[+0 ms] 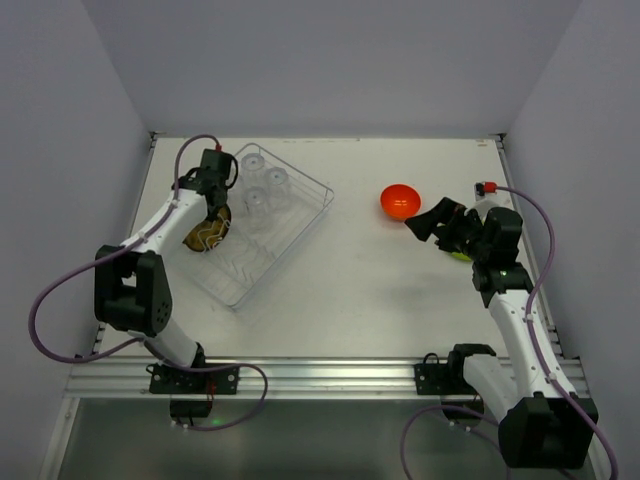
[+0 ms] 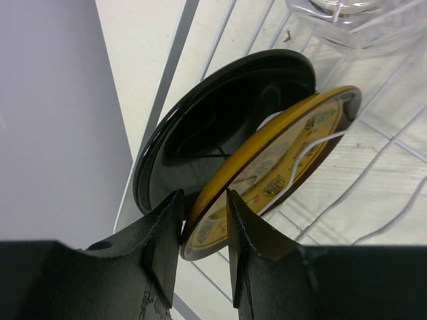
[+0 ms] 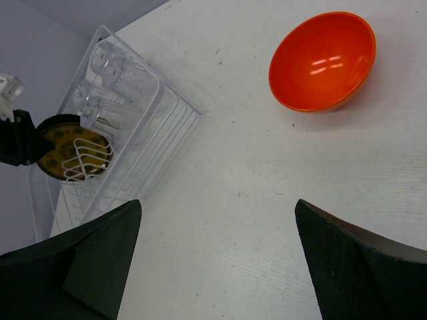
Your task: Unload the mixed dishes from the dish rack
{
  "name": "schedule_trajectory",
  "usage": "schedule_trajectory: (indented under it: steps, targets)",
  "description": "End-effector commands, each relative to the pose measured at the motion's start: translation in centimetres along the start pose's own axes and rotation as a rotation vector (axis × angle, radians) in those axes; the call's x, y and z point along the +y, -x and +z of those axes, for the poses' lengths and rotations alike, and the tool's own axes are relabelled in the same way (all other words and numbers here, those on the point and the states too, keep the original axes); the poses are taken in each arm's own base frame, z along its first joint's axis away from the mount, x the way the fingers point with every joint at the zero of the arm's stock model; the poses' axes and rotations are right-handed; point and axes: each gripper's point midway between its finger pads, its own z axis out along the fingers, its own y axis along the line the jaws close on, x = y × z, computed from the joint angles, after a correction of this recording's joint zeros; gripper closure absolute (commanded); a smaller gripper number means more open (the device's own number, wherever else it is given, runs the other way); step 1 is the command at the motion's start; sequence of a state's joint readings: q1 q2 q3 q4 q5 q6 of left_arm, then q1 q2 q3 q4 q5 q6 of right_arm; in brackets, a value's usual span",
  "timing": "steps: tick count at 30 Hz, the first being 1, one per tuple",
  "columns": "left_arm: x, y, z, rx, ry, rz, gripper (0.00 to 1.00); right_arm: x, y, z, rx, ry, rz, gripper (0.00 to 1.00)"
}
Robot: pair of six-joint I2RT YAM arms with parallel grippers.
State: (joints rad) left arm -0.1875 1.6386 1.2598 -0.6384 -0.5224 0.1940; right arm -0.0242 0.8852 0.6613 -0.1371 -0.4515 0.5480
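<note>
Progress: barely started. Dish rack (image 1: 240, 272) mostly loaded. Yellow patterned plate (image 2: 280, 167) upright inside, black plate (image 2: 220, 127) just behind. Left gripper (image 2: 203, 197) jaws straddle yellow rim, can't tell if pinched. Orange bowl (image 1: 400, 202) already out on table (image 1: 380, 300). Right gripper (image 3: 217, 203) near it, wide open, empty. Clear tumblers (image 1: 262, 185) not unloaded yet.

A white wire dish rack (image 1: 300, 232) lies slantwise on the left of the white table (image 1: 360, 290). Clear tumblers (image 1: 277, 180) cluster in its far end, and a yellowish plate (image 1: 203, 236) stands on edge among the tines at its left side. The left gripper (image 1: 216, 206) reaches down at the plate's upper rim; its grip cannot be made out from here. An orange bowl (image 1: 400, 201) sits on the table well right of the rack, with the right gripper (image 1: 437, 228) just beside it, fingers spread.
</note>
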Motion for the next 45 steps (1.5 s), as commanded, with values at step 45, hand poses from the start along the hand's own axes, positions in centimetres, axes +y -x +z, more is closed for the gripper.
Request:
schedule_trajectory:
  steps: [45]
  targets:
    - [-1.6,0.4,-0.4,-0.02,-0.07,-0.004,0.88,1.5,0.2,-0.2,-0.012,0.078,-0.023,0.01]
